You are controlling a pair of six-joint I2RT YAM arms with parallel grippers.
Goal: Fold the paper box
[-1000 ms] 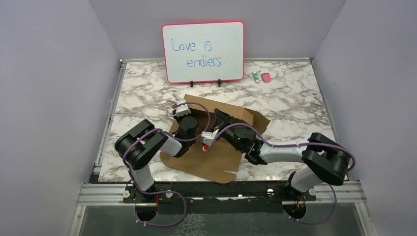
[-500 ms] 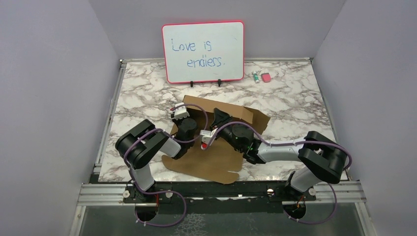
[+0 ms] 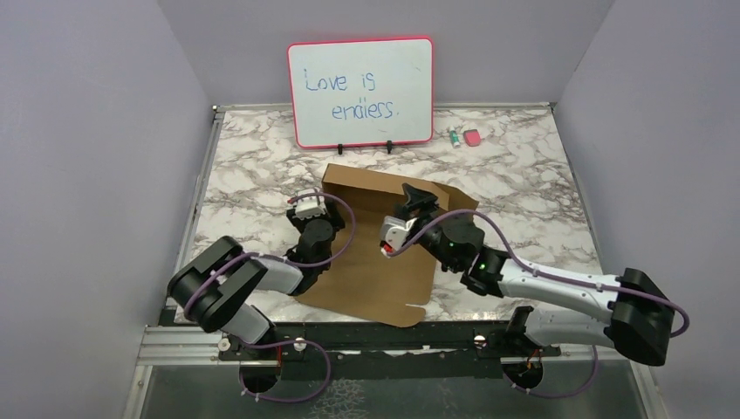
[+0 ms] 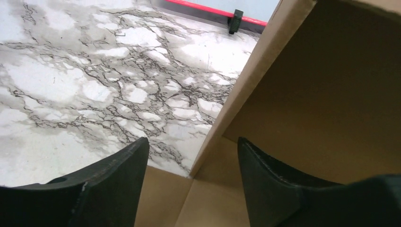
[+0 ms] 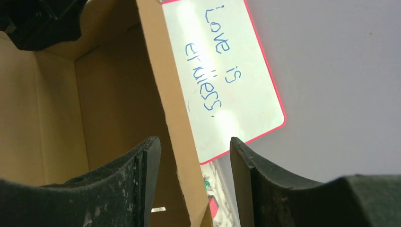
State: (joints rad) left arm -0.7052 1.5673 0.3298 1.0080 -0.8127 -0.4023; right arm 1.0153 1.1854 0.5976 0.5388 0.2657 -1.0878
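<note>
Flanking marble table (image 3: 524, 175), lilac walls (image 3: 87, 175), paper box (image 3: 375, 262)

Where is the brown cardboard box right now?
Seen from above, the paper box lies in the middle of the table, just in front of the whiteboard, its far flap standing up.

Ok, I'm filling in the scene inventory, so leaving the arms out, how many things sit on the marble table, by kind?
paper box, brown cardboard: 1
whiteboard, pink-framed, with writing: 1
pink block, small, at the far edge: 1
green and white item, small, beside it, too small to identify: 1
Total: 4
</note>
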